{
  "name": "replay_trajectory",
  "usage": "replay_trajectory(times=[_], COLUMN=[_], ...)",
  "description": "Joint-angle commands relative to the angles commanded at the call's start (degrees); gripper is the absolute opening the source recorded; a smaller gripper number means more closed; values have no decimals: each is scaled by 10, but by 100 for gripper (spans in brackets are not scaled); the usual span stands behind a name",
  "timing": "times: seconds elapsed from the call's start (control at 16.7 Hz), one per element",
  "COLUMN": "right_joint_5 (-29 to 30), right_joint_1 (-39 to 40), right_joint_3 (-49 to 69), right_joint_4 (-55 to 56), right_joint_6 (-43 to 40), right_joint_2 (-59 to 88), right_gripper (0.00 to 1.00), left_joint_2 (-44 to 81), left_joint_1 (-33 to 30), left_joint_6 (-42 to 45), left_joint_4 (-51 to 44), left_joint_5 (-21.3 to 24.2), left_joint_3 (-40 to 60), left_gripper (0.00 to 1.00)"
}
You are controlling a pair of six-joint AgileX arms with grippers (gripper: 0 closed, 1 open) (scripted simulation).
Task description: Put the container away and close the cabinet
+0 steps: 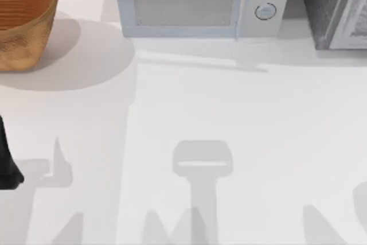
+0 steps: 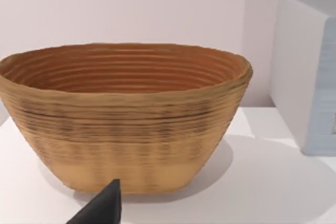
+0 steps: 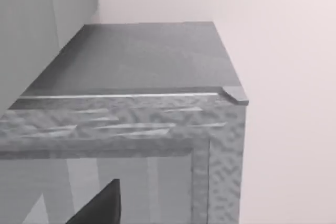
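At the worktop's back right corner the cabinet is sitting with its pale door panel facing front, right beside the microwave. Basket is hanging out at the back left corner. Left arm is poking in at the left edge; its tool is pointing at the basket, can't tell its state. Right tool is well back from the cabinet, pointing toward it, can't tell its state either.
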Motion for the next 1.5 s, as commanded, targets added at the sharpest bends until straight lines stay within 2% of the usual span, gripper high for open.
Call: replay_trajectory(times=[0.18,0.54,0.78,0.9,1.08,1.5], right_joint_5=[2,2,50,103,216,545], right_joint_1=[4,2,54,110,224,540], right_joint_3=[51,57,71,75,80,73], right_joint_4=[-53,-56,-57,-60,-66,-83], right_joint_6=[0,0,-2,-2,-3,2], right_joint_2=[-15,-15,-11,-10,-8,-13], right_gripper=[100,100,100,100,100,100], left_joint_2=[0,0,0,0,0,0], left_joint_1=[0,0,0,0,0,0], left_joint_6=[0,0,0,0,0,0], left_joint_4=[0,0,0,0,0,0], left_joint_5=[0,0,0,0,0,0], left_joint_3=[0,0,0,0,0,0], left_gripper=[100,100,100,100,100,100])
